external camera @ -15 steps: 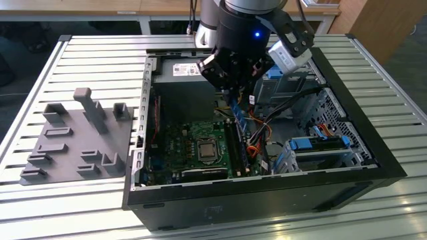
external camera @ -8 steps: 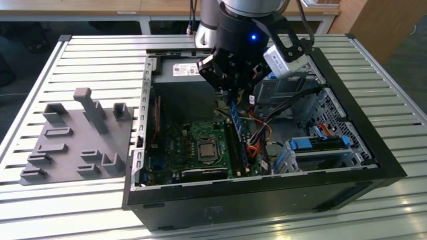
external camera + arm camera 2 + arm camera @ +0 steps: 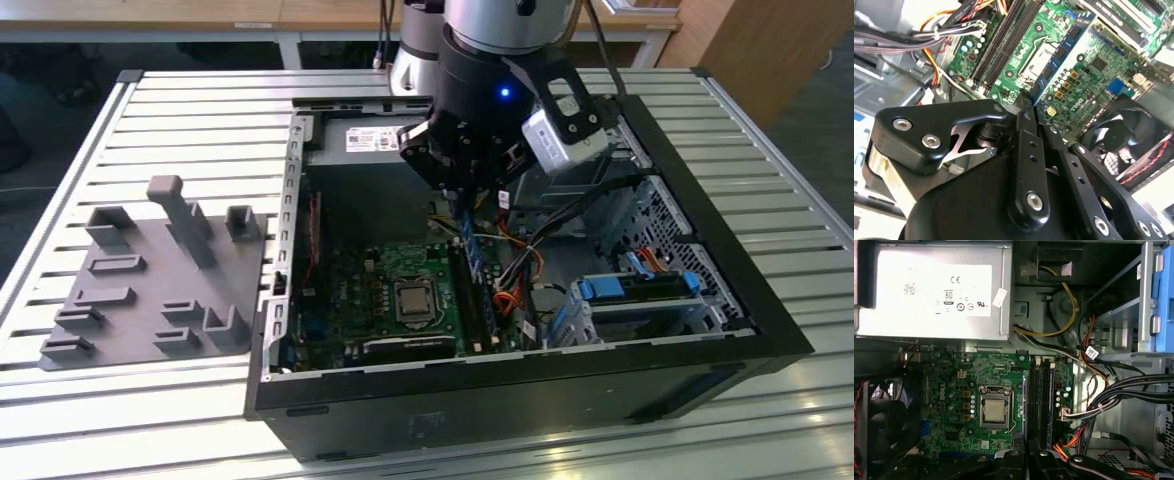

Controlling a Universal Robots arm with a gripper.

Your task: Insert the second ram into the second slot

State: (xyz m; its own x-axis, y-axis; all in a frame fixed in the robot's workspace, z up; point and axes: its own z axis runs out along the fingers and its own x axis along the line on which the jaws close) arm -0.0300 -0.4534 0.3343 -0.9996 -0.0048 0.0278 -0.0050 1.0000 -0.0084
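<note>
second ram (image 3: 1064, 47) is gripped between the fingers of the hand (image 3: 1026, 102), which is clenched on it. in the second wrist view the thin blue stick runs out past the fingertips, over the green motherboard (image 3: 1094, 80).

in the exterior view the hand (image 3: 461, 190) hangs inside the open computer case (image 3: 747, 300) that stands on the table (image 3: 200, 110). the ram (image 3: 467, 238) shows as a narrow blue strip just beneath the hand. as far as i can judge it is above the board and not yet touching it.

the memory slots (image 3: 1039, 395) lie just beyond the fingertips in the first wrist view, beside the processor socket (image 3: 995, 407). in the second wrist view the slots (image 3: 1006, 42) run roughly parallel to the held stick and a little to one side of it. i cannot tell whether any slot is already filled.

the step in hand looks like lining the ram up over the slot bank, with the insertion itself not yet done. as i judge it, seating the stick calls for its lower edge to sit squarely along the second slot. it also calls for a straight, even push down from the hand. a tilt or a sideways offset could catch the edge on a neighbouring slot or on the cables (image 3: 1114, 400) lying off to the side of the hand.
</note>
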